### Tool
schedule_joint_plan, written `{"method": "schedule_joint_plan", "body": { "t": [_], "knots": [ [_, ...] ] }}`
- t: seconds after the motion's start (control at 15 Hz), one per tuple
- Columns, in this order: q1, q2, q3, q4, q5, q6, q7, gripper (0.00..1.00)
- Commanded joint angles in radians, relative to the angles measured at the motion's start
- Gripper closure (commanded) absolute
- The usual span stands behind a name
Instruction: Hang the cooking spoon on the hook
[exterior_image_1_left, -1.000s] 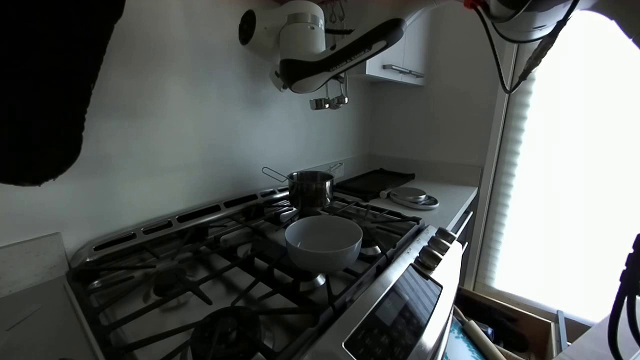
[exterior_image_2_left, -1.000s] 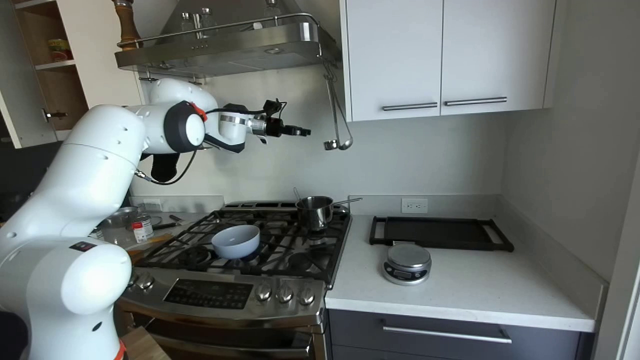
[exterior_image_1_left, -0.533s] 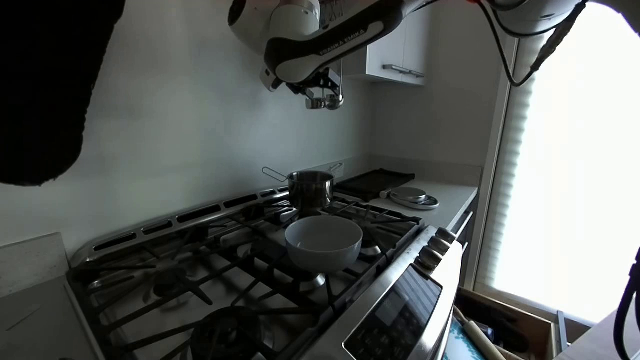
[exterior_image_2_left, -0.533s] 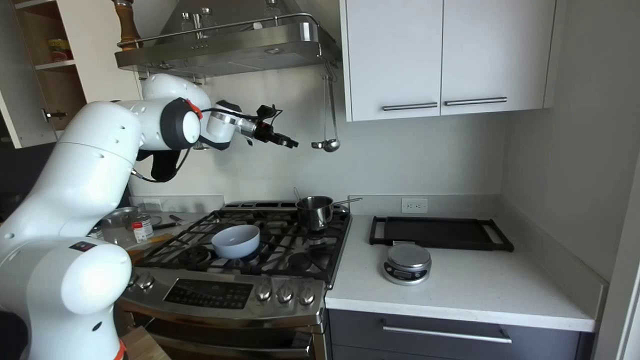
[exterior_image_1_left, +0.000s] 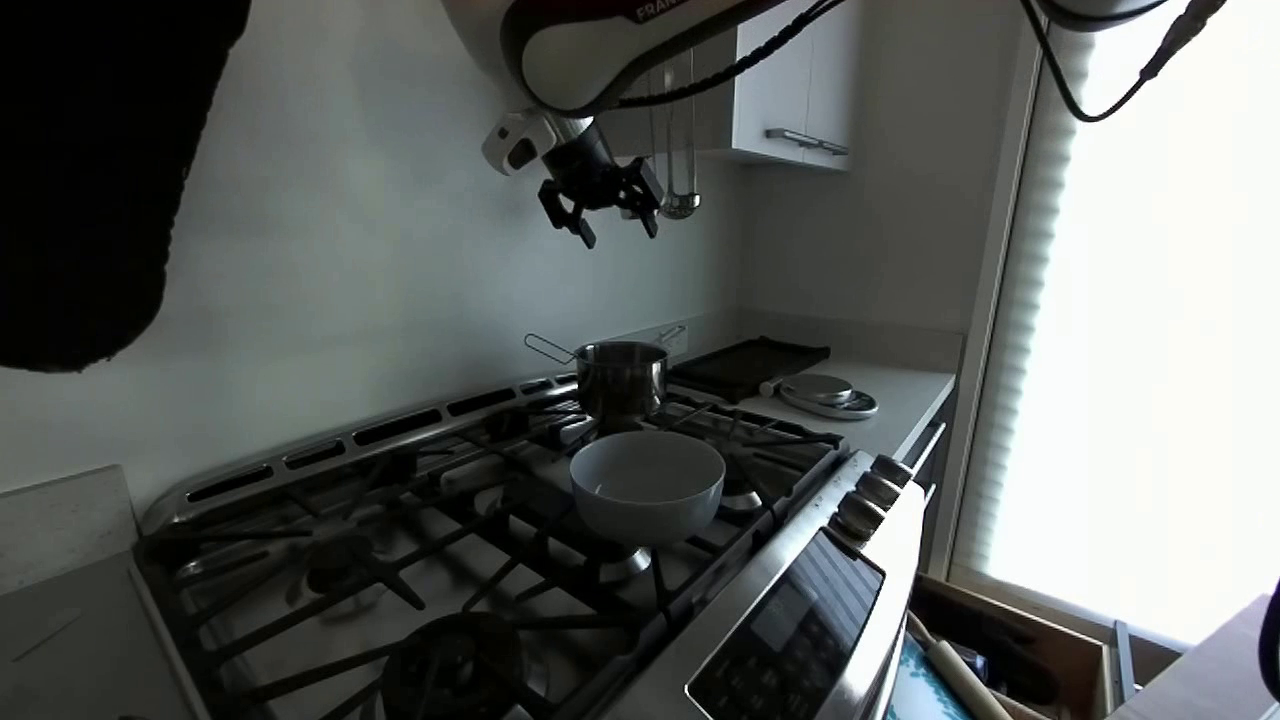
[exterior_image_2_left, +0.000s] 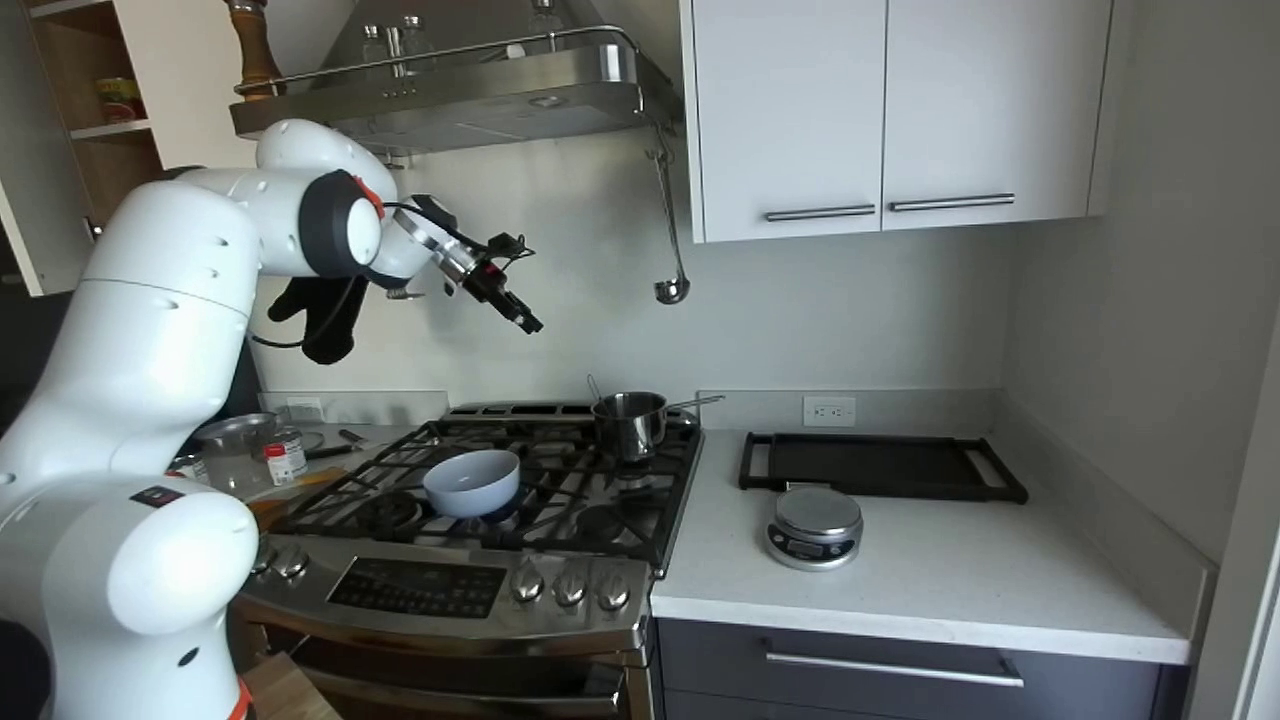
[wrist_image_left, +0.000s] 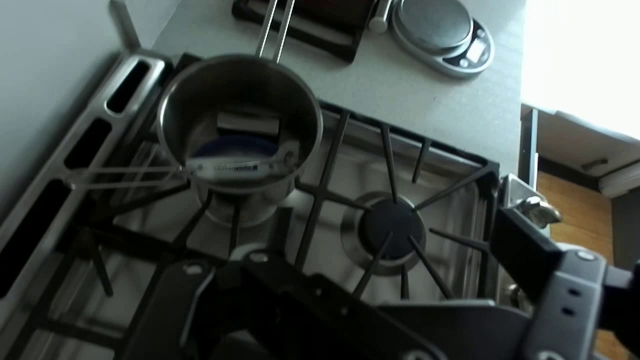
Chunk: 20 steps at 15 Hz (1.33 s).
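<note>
Long-handled metal cooking spoons, ladle-like, hang at the right corner of the range hood (exterior_image_2_left: 450, 95). Their bowls show in both exterior views (exterior_image_1_left: 681, 207) (exterior_image_2_left: 672, 291). They overlap, so I cannot tell them apart. The hook at their upper ends is too small to make out clearly. My gripper is open and empty in both exterior views (exterior_image_1_left: 620, 235) (exterior_image_2_left: 530, 325). It points down and right above the stove, left of the hanging spoons and apart from them. In the wrist view its two fingers (wrist_image_left: 395, 225) are spread wide with only the stove behind them. No spoon shows there.
A saucepan (exterior_image_2_left: 628, 428) stands at the stove's back right; a wire handle leans over its rim. A white bowl (exterior_image_2_left: 472, 487) sits on the grates. A scale (exterior_image_2_left: 818, 512) and black tray (exterior_image_2_left: 880, 467) lie on the right counter. A wall cabinet (exterior_image_2_left: 790, 110) borders the spoons.
My gripper has moved left and down, away from the hanging spoons, and tilted downward. The spoons have swung.
</note>
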Motion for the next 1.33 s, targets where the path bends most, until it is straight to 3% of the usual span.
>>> {"method": "schedule_joint_plan", "body": {
  "t": [0.0, 0.27, 0.33, 0.73, 1.0, 1.27],
  "knots": [
    [-0.087, -0.119, 0.058, -0.198, 0.124, 0.123, -0.095, 0.00],
    [-0.158, -0.252, 0.088, -0.400, 0.188, 0.265, -0.157, 0.00],
    [-0.140, -0.290, 0.052, -0.443, 0.222, 0.308, -0.180, 0.00],
    [-0.152, -0.569, 0.004, -0.716, 0.322, 0.368, -0.201, 0.00],
    [-0.144, -0.767, -0.070, -0.912, 0.421, 0.455, -0.192, 0.00],
    [-0.141, -0.938, -0.187, -1.088, 0.547, 0.544, -0.148, 0.00]
  ]
}}
